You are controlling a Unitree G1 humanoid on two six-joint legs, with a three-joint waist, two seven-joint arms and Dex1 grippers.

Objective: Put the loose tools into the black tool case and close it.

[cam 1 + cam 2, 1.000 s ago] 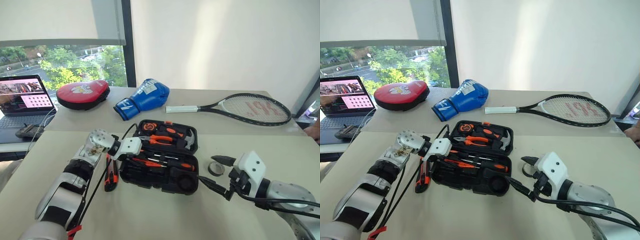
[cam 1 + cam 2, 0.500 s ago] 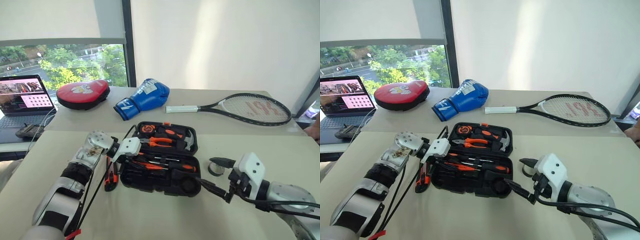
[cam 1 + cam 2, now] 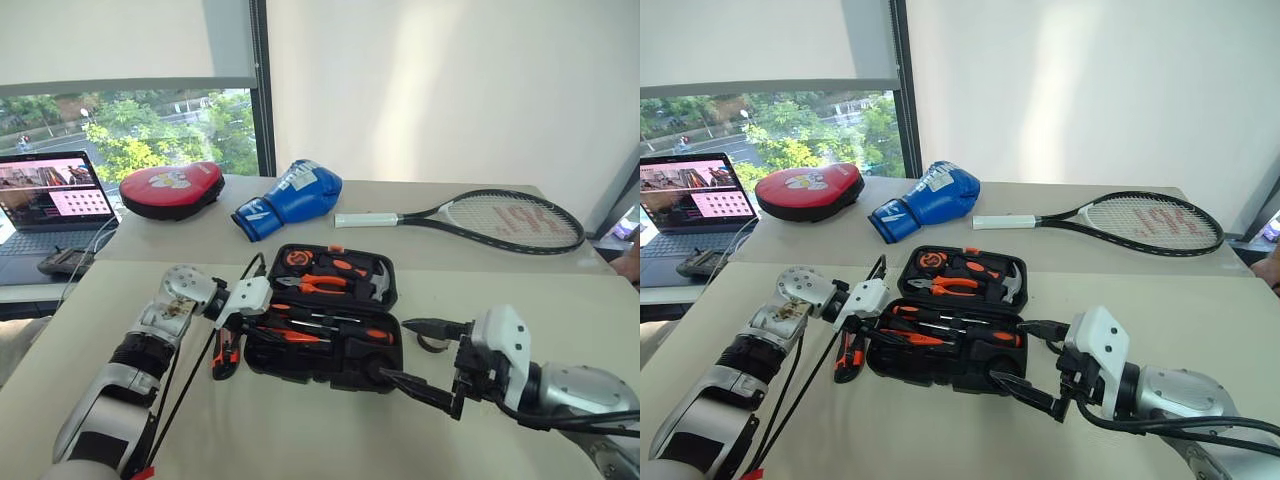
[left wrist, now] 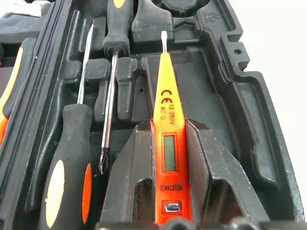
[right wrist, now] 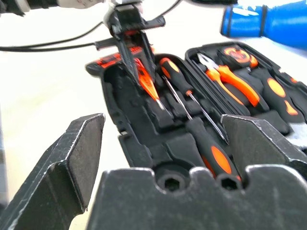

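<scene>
The black tool case (image 3: pixel 385 283) lies open mid-table, with pliers and other tools in its far half. Two black-and-orange screwdrivers (image 4: pixel 67 163) (image 5: pixel 211 151) rest in slots of the near half. My left gripper (image 4: pixel 169 129) is shut on the slim orange tester screwdriver (image 4: pixel 166 103), holding it over a slot at the case's near left. An orange-black utility knife (image 3: pixel 224 356) lies on the table left of the case. My right gripper (image 3: pixel 397 350) stands open at the case's near right corner. The small tape roll (image 3: pixel 430 344) sits just behind it, partly hidden.
At the back lie a blue boxing glove (image 3: pixel 292 196), a red-black punch pad (image 3: pixel 171 189) and a tennis racket (image 3: pixel 500 218). A laptop (image 3: pixel 52 208) stands on a separate table at the far left. Black cables hang from my left arm.
My right gripper has drawn left towards the case's near right corner and its wrist has rolled. The left gripper keeps its hold on the tester screwdriver. The camera has shifted slightly.
</scene>
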